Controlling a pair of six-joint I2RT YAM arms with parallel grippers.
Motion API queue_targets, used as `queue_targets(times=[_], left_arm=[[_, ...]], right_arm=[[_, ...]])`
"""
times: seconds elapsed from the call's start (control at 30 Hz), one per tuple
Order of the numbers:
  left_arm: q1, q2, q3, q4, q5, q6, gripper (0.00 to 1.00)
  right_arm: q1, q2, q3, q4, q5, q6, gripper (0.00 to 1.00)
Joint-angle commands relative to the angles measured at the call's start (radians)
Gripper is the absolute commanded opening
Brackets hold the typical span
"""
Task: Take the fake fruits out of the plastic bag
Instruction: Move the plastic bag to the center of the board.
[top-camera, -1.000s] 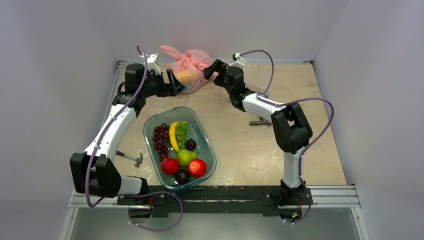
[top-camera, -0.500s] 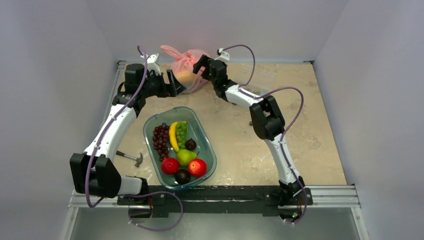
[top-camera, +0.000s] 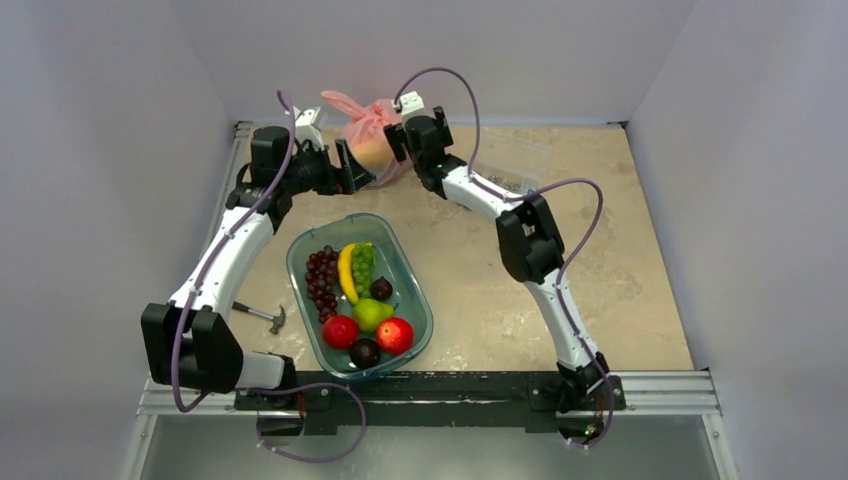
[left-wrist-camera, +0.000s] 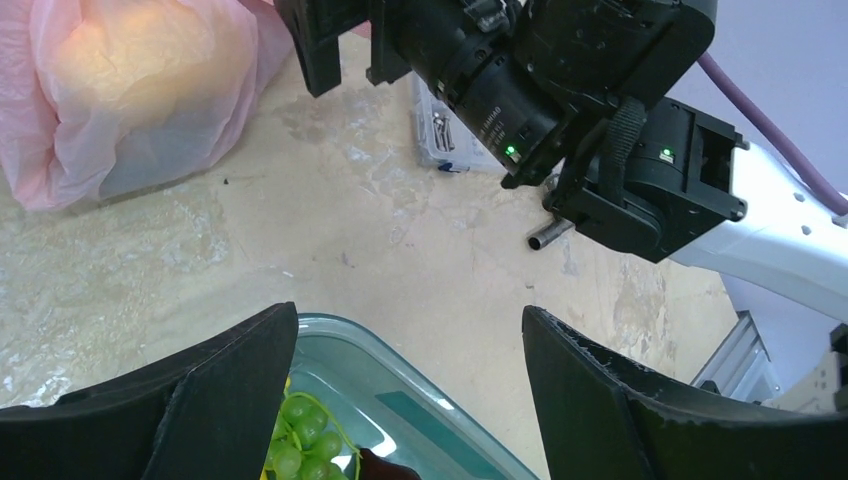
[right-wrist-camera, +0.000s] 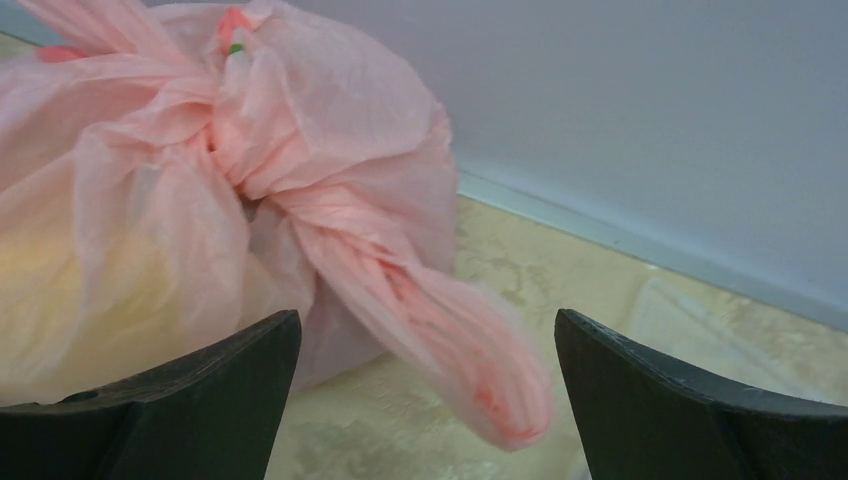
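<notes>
A thin, crinkly, translucent pink plastic bag (top-camera: 372, 135) sat at the far edge of the mottled beige table (top-camera: 600, 250), left of centre, its loop handles twisted into a tight knot. The fake fruits (top-camera: 372, 152) showed only as a smooth yellow-orange mass glowing through the film. The left gripper (top-camera: 352, 168) lay just left of the bag, its jaws wide apart. The right gripper (right-wrist-camera: 428, 330) faced the knot from the right with its jaws spread, one limp handle loop drooping between them.
</notes>
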Motion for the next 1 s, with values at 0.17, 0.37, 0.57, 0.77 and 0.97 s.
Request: queue_targets(times=[0.17,0.37,0.57,0.77,0.97], left_arm=[[-0.003,0.034,0.043,0.049,0.050,-0.039,0.82],[-0.003,0.042,0.045,0.046,0.051,-0.039,0.81],[-0.002,0.052,0.051,0.032,0.042,-0.037,0.80],[-0.002,0.074,0.071,-0.005,0.030,-0.025,0.79],[-0.002,0.122,0.103,-0.055,0.032,-0.016,0.79]], right_arm=[[-0.003,0.144,0.226,-0.005,0.171,-0.339,0.98],[-0.004,0.177,0.236,-0.018,0.152,-0.341,0.84],[0.007,0.117,0.218,-0.089,0.061,-0.248,0.13],[0.032,-0.093,0.003,-0.091,-0.057,-0.061,0.00],[0.033,-0.341,-0.299,-0.104,-0.190,0.211,0.00]])
